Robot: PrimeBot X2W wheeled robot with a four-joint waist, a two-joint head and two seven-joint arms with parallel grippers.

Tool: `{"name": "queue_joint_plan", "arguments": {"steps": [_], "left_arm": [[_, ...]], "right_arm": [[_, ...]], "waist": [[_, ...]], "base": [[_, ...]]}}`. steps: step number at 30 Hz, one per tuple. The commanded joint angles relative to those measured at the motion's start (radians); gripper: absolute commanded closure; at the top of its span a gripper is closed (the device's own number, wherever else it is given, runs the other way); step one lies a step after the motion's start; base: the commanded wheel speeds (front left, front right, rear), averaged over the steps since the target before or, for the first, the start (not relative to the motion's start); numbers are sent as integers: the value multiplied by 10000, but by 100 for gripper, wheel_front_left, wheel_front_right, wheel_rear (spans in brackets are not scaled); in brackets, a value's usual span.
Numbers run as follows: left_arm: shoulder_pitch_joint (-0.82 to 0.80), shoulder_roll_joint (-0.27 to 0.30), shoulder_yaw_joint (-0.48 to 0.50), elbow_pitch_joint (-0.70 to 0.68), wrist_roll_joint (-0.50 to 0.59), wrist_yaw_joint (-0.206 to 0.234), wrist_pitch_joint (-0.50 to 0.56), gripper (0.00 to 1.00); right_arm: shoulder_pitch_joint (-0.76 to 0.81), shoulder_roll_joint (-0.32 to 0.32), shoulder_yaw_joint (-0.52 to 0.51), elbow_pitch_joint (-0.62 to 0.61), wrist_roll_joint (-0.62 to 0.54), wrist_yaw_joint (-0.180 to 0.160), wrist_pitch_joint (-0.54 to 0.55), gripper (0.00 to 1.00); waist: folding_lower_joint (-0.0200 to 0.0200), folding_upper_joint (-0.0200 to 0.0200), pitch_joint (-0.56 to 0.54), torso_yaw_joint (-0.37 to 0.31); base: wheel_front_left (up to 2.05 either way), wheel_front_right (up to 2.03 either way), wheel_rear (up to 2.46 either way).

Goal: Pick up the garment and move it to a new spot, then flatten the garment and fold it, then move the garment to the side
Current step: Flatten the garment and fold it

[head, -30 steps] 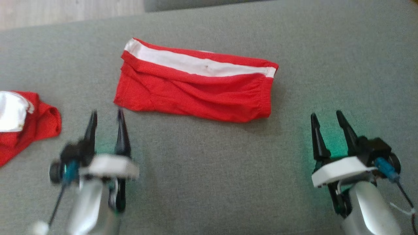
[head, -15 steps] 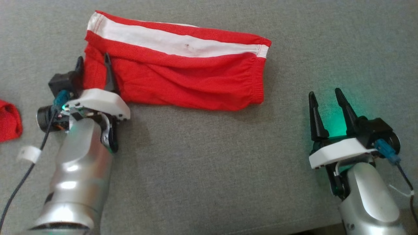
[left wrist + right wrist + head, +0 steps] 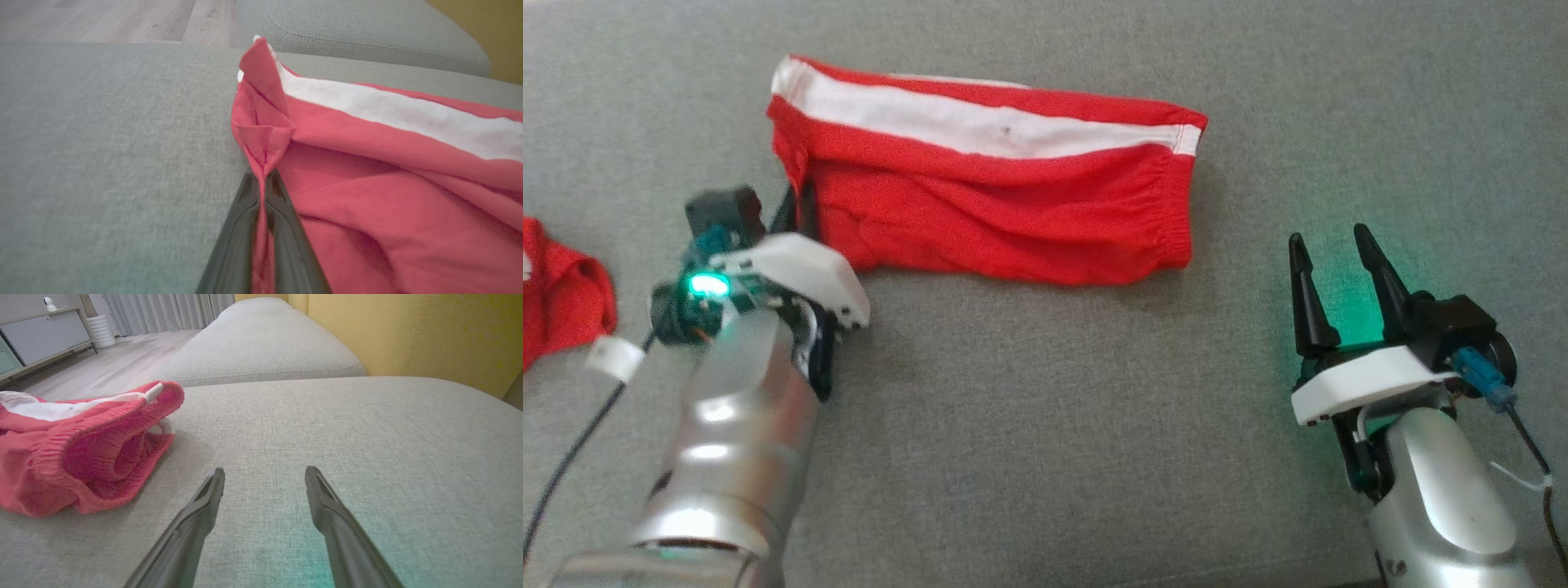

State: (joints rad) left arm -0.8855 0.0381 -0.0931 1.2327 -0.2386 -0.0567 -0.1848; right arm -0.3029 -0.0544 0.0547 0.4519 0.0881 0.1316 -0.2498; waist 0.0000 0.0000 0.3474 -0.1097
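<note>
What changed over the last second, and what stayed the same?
The left tool reached forward to the left edge of the red shorts and shut on a fold there. The right tool stayed open and put; the shorts still lie on the grey cushion.

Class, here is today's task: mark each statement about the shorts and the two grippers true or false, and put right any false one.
1. The left gripper is shut on an edge of the shorts. True.
2. The right gripper grips the shorts' waistband. False: it is open and stands apart from the shorts, over the cushion.
3. A white stripe runs along the shorts. True.
4. The shorts are the only red cloth on the cushion. False: another red garment lies at the left edge of the head view.
</note>
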Motion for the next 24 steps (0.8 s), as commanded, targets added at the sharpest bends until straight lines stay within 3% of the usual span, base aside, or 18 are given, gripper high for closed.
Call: {"name": "queue_joint_plan", "arguments": {"steps": [1,14,21,22,23,24], "left_arm": [[613,177,120,173,-172,-79,32,100],[2847,125,-378,-634,-1221,-401,-758,100],[4376,123,-602,-3439,-1304,571,-768,100],[4487,123,-585,-3680,-1194,651,-768,89],[4593,123,-586,-3884,-1088,711,-768,30],[4712,123,-607,-4033,-1022,726,-768,0]], "right_arm": [[-1,11,216,-182,106,-9,-120,0],[1130,37,-66,202,370,-9,-120,0],[1399,39,-27,260,612,-9,-120,0],[1411,40,-19,264,627,-9,-120,0],[1414,40,24,275,652,-9,-120,0],[1398,40,105,283,692,-9,-120,0]], "waist": [[0,0,-360,163],[0,0,-2178,756],[0,0,-2405,813],[0,0,-2406,830],[0,0,-2407,852],[0,0,-2397,885]], "base": [[0,0,0],[0,0,0],[0,0,0],[0,0,0],[0,0,0],[0,0,0]]}}
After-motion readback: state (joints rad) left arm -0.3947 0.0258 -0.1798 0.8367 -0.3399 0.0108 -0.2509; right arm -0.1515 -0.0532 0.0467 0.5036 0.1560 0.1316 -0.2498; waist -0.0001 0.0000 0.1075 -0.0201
